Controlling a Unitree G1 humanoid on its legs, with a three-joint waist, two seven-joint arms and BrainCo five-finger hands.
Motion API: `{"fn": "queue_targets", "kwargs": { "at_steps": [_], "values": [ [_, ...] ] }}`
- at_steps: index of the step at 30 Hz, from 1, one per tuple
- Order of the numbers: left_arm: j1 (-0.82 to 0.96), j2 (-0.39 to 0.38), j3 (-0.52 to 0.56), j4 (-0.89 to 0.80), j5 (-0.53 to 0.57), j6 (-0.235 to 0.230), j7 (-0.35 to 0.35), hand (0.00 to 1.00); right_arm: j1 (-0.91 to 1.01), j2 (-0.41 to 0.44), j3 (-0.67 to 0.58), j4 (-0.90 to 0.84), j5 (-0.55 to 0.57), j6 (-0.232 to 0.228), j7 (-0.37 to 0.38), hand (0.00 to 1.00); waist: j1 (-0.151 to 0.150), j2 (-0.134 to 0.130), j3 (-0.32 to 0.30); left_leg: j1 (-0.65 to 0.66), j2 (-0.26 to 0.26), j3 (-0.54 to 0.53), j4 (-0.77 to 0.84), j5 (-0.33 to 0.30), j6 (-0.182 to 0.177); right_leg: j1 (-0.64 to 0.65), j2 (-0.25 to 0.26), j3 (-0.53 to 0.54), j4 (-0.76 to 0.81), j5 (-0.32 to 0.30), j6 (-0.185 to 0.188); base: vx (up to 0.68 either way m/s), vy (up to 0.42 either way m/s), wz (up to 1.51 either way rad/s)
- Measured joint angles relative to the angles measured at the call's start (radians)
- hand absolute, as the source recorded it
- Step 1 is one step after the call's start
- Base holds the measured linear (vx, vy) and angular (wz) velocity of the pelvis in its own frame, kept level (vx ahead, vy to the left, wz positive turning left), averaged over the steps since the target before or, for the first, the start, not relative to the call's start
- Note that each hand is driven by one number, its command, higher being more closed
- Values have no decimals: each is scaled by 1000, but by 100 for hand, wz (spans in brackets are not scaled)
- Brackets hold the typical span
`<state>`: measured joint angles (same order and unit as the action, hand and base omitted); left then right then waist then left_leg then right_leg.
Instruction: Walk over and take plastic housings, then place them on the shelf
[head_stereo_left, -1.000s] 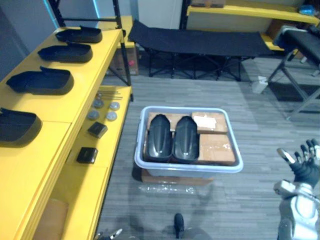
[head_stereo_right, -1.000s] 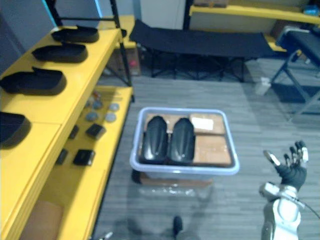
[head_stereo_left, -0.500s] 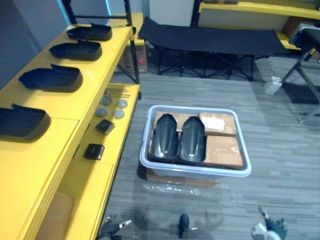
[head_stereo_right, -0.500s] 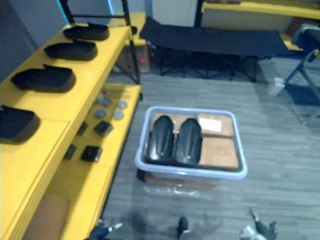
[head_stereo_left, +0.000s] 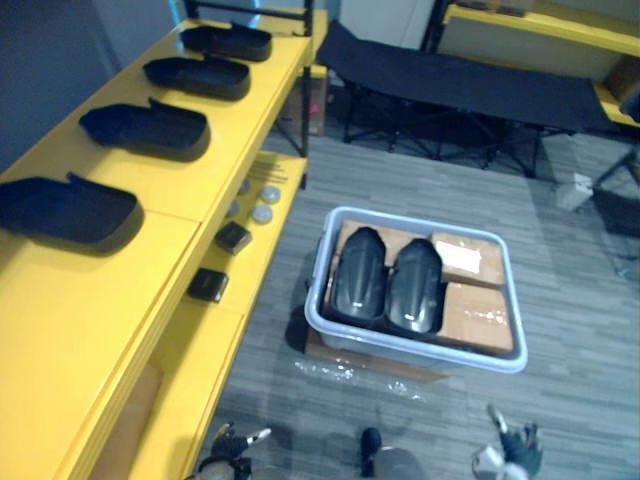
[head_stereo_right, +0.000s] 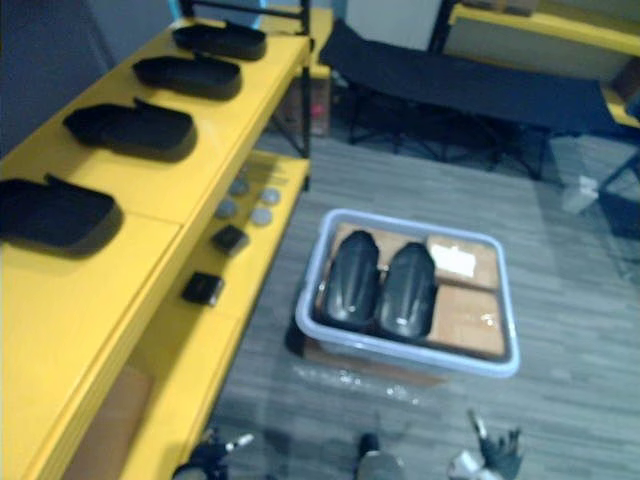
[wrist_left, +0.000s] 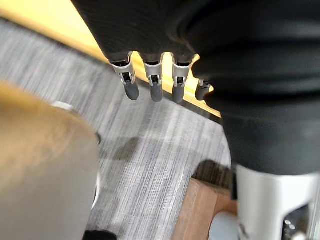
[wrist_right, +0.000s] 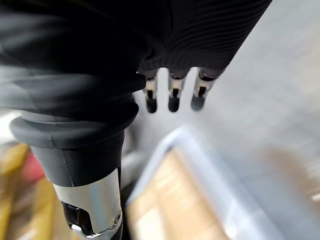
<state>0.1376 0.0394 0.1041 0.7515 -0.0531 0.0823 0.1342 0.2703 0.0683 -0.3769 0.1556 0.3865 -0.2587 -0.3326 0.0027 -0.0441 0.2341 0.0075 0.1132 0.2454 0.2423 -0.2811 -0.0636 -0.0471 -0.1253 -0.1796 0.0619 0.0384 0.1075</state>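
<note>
Grey plank floor (head_stereo_left: 580, 320) ahead, black folding cot (head_stereo_left: 470, 80) at the far side, yellow shelf (head_stereo_left: 120, 300) running along the left. Pale bin (head_stereo_left: 415, 352) set on the floor just right of the shelf, resting on a flat brown base. Inside the bin, left half: two black plastic housings (head_stereo_left: 360, 275) (head_stereo_left: 417, 285) side by side and touching, domed backs up, long axes running from the near rim toward the far rim, leaning slightly off square with the bin. Right half of the bin: two cardboard boxes, one larger at the near side (head_stereo_left: 478, 315), one with a white label at the far side (head_stereo_left: 468, 258). On the shelf's top tier, four more black housings in a row, well apart from each other (head_stereo_left: 65, 210) (head_stereo_left: 145, 128) (head_stereo_left: 195, 75) (head_stereo_left: 225, 42), hollow side up, long axes crosswise to the shelf's run. On the lower tier, a few grey discs (head_stereo_left: 262, 213) and two small black boxes (head_stereo_left: 232, 237) (head_stereo_left: 208, 285). Left hand (wrist_left: 155, 85) low over the floor beside the shelf's edge, fingers straight and slack, nothing held. Right hand (wrist_right: 173, 92) low near the bin's rim, fingers likewise loose and extended, nothing held. Both well short of the housings in the bin.
</note>
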Motion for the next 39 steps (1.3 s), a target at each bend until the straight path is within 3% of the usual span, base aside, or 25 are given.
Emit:
{"fn": "queue_targets", "kwargs": {
  "at_steps": [3, 6, 10, 12, 13, 14, 15, 17, 20, 21, 24, 26, 27, 28, 31, 33, 35, 36, 37, 39],
  "values": [
    [-21, -9, -41, -27, 46, -21, 1, 0, -87, -57, 8, -161, -19, 3, -53, 0, 13, 38, 62, -46, 15, -27, 48, -13, -7, -10, 11, -16, -4, -12, 2, -3, -62, 14],
    [-26, -8, -51, -39, 54, -36, 0, 0, -140, -98, 0, -224, -19, 26, -100, 0, 11, 52, 90, -68, 6, -38, 43, -6, -8, -32, 12, -14, -4, -11, 2, 68, -18, 5],
    [-43, 16, -69, -46, 52, -41, -4, 0, -173, -116, -50, -231, -40, 91, -174, 0, 9, 36, 120, -82, -16, -51, 49, 3, 1, -36, 2, -13, -17, -11, 1, 97, 36, 14],
    [-62, 30, -72, -48, 51, -44, -6, 0, -207, -139, -64, -229, -47, 119, -195, 0, 4, 18, 149, -137, -41, -82, 154, 5, 2, -21, -40, -14, -16, -9, 0, 62, 164, 25],
    [-73, 37, -68, -50, 50, -53, -6, 0, -245, -154, -81, -208, -47, 134, -210, 0, -1, 7, 170, -164, -68, -120, 99, -4, 27, -21, -69, -13, -15, -4, 8, 14, 135, 31],
    [-73, 35, -70, -60, 50, -58, -6, 0, -258, -173, -89, -193, -47, 142, -217, 0, -8, 23, 174, -165, -74, -135, 22, 55, 36, -23, -66, -15, -16, 0, 14, 16, 171, 32],
    [-83, 53, -77, -69, 49, -58, -6, 0, -317, -199, -97, -133, -38, 182, -228, 0, 1, 0, 196, -174, -102, -134, 32, 70, 44, -37, -90, -6, -14, 10, 21, 45, 172, 26],
    [-91, 70, -79, -69, 29, -58, -6, 0, -344, -213, -112, -100, -34, 201, -241, 0, 5, 1, 204, -188, -112, -146, 44, 70, 44, -40, -98, -6, -13, 23, 21, 56, 149, 23],
    [-95, 77, -81, -67, 13, -58, -5, 0, -463, -292, -124, 27, 17, 243, -261, 0, 14, 25, 226, -186, -109, -161, 75, 70, 46, -47, -98, -4, 31, 35, 2, 73, 89, 16],
    [-104, 85, -83, -62, 10, -58, -6, 0, -522, -350, -127, 96, 46, 260, -259, 0, 13, 42, 236, -197, -108, -184, 91, 67, 50, -58, -79, 30, 20, 7, 4, 59, -4, 23],
    [-122, 105, -85, -61, -12, -58, -6, 0, -604, -433, -145, 191, 73, 302, -255, 0, 14, 56, 243, -244, -116, -195, 141, 61, 59, -59, -67, 17, -10, 16, 2, 59, -16, 15],
    [-142, 92, -88, -45, -29, -62, -10, 0, -673, -511, -155, 262, 72, 345, -264, 0, 10, 69, 262, -373, -129, -223, 281, 31, 71, -56, -89, 24, -6, 17, 4, 26, 29, 19],
    [-146, 88, -93, -33, -30, -63, -10, 0, -688, -531, -154, 290, 73, 355, -269, 0, 6, 87, 257, -368, -134, -238, 172, 63, 69, -58, -88, 19, -4, 17, 4, 78, 32, 9],
    [-156, 90, -120, -19, -38, -59, -11, 0, -691, -569, -163, 332, 73, 378, -284, 0, 12, 99, 264, -347, -129, -243, 69, 142, 73, -59, -80, 20, 13, 4, 23, 92, 28, 8],
    [-153, 98, -128, -15, -66, -59, -10, 0, -719, -588, -193, 412, 74, 416, -317, 0, 21, 97, 266, -341, -139, -243, 83, 156, 79, -92, -98, 19, 89, -5, 32, 106, 46, 6],
    [-157, 102, -129, -18, -68, -59, -10, 0, -750, -603, -192, 447, 85, 425, -325, 0, 20, 107, 271, -340, -134, -260, 108, 154, 83, -118, -92, 22, 104, -84, 25, 69, -16, -7],
    [-169, 112, -129, -20, -87, -60, -10, 0, -760, -626, -192, 463, 93, 438, -329, 0, 19, 107, 271, -343, -142, -260, 128, 152, 84, -146, -80, 21, 51, -66, 9, 14, -65, 15],
    [-178, 107, -129, -20, -104, -60, -10, 0, -757, -654, -190, 465, 93, 449, -328, 0, 6, 114, 271, -346, -156, -262, 156, 128, 78, -144, -80, 6, 53, -12, 30, 20, -102, 15],
    [-175, 100, -137, -20, -105, -61, -10, 0, -765, -662, -189, 466, 92, 458, -328, 0, 8, 132, 269, -351, -141, -263, 168, 115, 68, -150, -66, 19, 52, -12, 30, 27, -108, 2],
    [-176, 99, -168, -19, -106, -60, -12, 0, -771, -665, -189, 466, 92, 469, -327, 0, 7, 140, 269, -358, -129, -262, 169, 110, 64, -161, -55, 23, 52, -12, 30, 9, -74, -21]
  ]
}}
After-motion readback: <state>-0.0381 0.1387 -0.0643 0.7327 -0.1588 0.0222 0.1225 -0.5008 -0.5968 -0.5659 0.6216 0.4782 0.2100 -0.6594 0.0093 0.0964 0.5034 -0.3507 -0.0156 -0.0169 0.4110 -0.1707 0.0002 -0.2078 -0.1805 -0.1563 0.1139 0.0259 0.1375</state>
